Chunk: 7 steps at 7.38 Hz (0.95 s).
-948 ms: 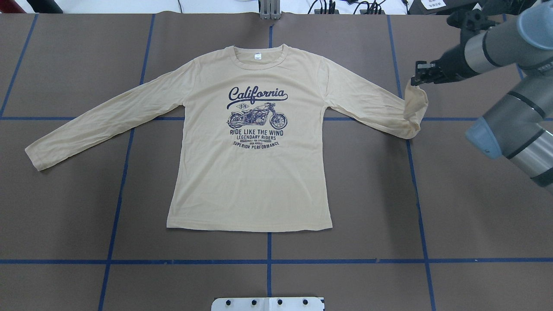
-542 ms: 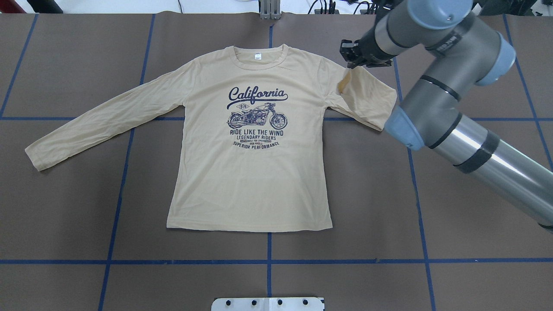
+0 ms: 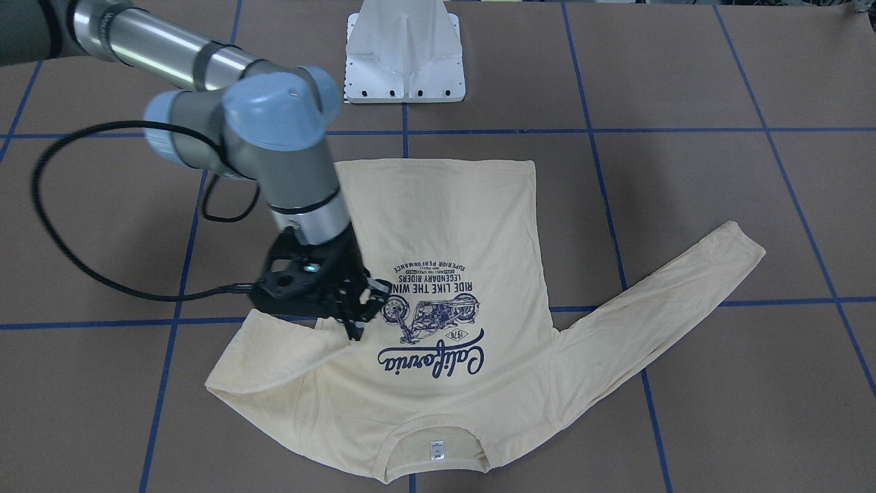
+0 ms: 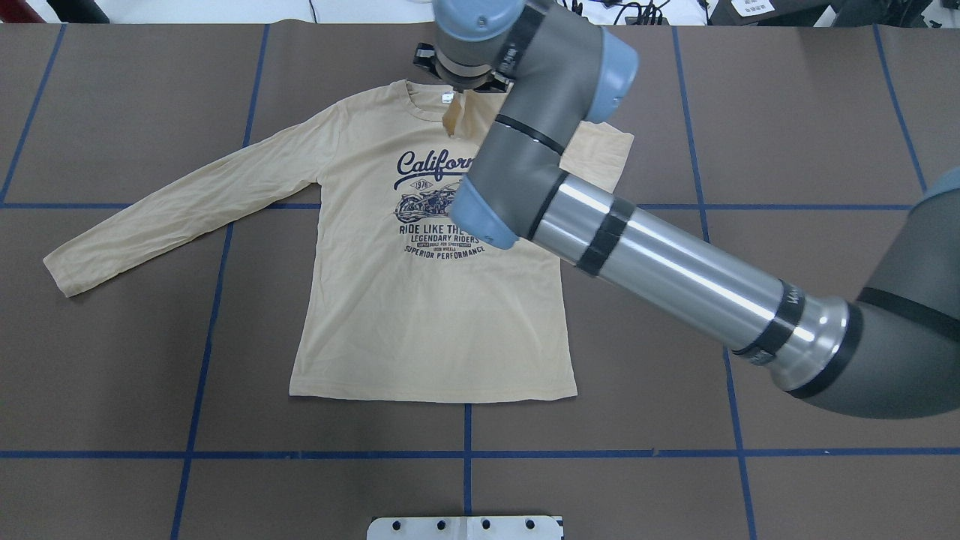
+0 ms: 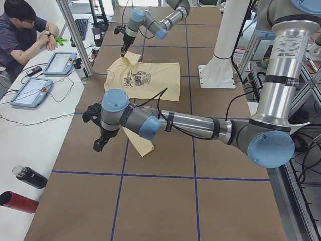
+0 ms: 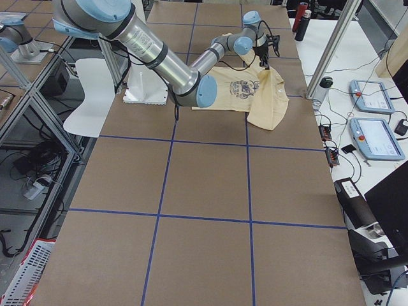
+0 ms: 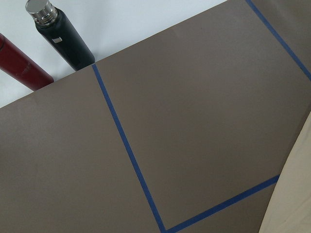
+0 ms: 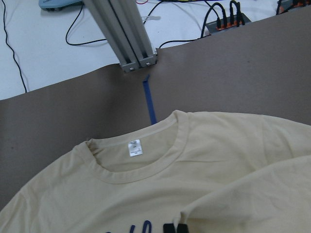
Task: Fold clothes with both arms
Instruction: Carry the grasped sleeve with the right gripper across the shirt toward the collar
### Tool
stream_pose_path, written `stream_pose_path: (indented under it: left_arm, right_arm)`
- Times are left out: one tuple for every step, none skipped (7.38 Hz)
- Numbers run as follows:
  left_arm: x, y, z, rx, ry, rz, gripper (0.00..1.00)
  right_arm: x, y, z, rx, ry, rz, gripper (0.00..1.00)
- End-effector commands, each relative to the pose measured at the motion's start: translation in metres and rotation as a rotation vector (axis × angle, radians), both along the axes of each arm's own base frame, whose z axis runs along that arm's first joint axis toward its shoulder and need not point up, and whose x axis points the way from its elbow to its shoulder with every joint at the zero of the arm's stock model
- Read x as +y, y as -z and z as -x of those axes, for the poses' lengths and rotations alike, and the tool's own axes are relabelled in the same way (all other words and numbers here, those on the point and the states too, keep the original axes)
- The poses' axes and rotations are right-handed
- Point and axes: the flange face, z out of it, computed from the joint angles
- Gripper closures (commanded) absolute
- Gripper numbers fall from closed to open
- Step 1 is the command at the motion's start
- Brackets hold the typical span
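half the print hides behind the right arm, jaws pinching the sleeve; left jaws unclear.

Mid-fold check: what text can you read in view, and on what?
"California": navy script on the pale cream-yellow long-sleeved shirt.
"1976": banner below it.
"RIDE LIKE THE WIN": end hidden by the right gripper.
"LEGENDARY RIDERS"
"SUPERIOR PERFORMANCE"
Tiny line between those, and the white neck tag: too small to read.
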Motion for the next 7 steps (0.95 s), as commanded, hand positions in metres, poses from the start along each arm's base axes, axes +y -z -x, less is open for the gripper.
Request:
stream_pose_path:
  left_arm:
    - [0.000, 0.000, 0.000, 0.000, 0.000, 0.000, 0.00]
    - [0.001, 0.000, 0.001, 0.000, 0.001, 0.000, 0.00]
    - [0.002, -0.001, 0.001, 0.001, 0.000, 0.001, 0.00]
    - [0.002, 0.000, 0.001, 0.001, 0.001, -0.001, 0.00]
    - [0.002, 0.000, 0.001, 0.001, 0.001, -0.003, 0.00]
    - [0.002, 0.000, 0.001, 0.001, 0.000, -0.004, 0.00]
    - [0.003, 0.000, 0.000, 0.001, -0.002, -0.004, 0.00]
  right_arm:
    - [0.008, 0.072, 0.051, 0.022, -0.018, -0.022, 1.00]
    - [0.019, 0.091, 0.075, 0.031, -0.042, -0.038, 1.00]
    - [0.030, 0.091, 0.106, 0.014, -0.057, -0.074, 1.00]
    - [0.042, 0.106, 0.129, 0.013, -0.066, -0.069, 0.94]
    - [0.053, 0.114, 0.137, 0.006, -0.052, -0.074, 0.44]
    - [0.054, 0.116, 0.137, 0.006, -0.053, -0.076, 0.27]
    - [0.055, 0.122, 0.136, -0.001, -0.054, -0.080, 0.05]
